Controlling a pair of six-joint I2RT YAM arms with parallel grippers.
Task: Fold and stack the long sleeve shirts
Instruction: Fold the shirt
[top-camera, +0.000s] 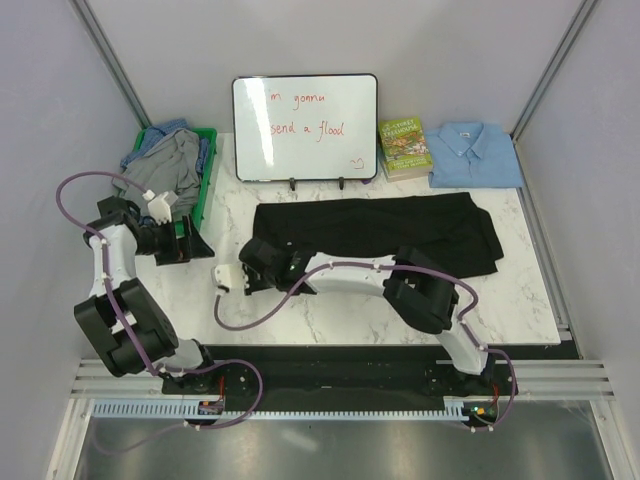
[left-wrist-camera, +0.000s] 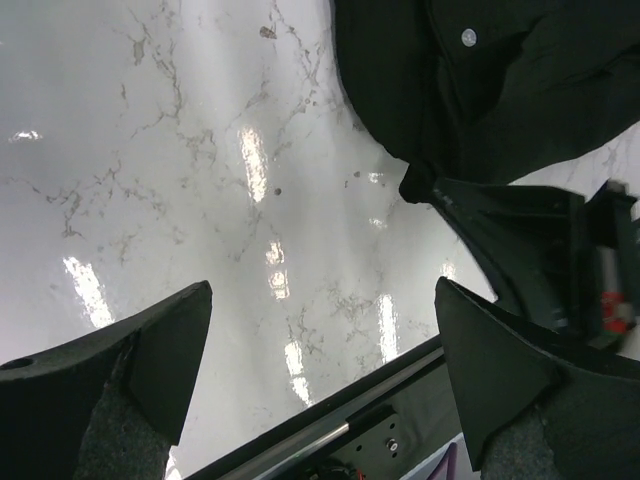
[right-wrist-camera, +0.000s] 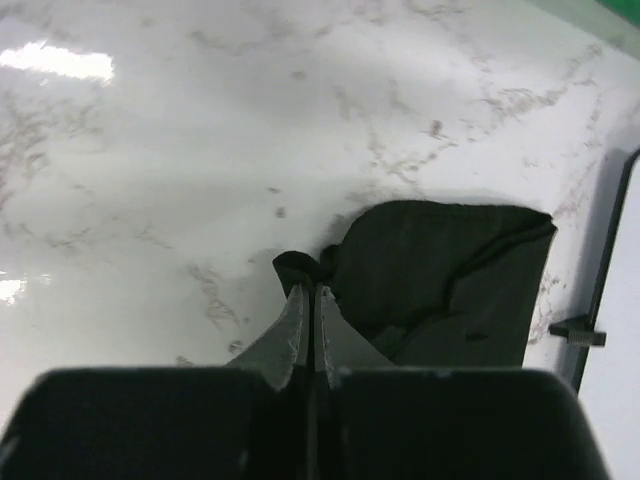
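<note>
Slippage is the risk: my right tool (right-wrist-camera: 308, 312) bites only a small nub at the left edge of the black shirt (top-camera: 380, 225), so a quick pull could tear it free, or drag the whole shirt bunched across the tabletop (top-camera: 350, 325). Its jaws are fully closed on that fabric. My left tool (left-wrist-camera: 320, 350) hangs wide open over bare marble just beside it, holding nothing. Farther out, a folded light blue shirt (top-camera: 475, 155) lies back right; grey and blue shirts (top-camera: 170, 160) fill the green bin (top-camera: 210, 170) back left.
</note>
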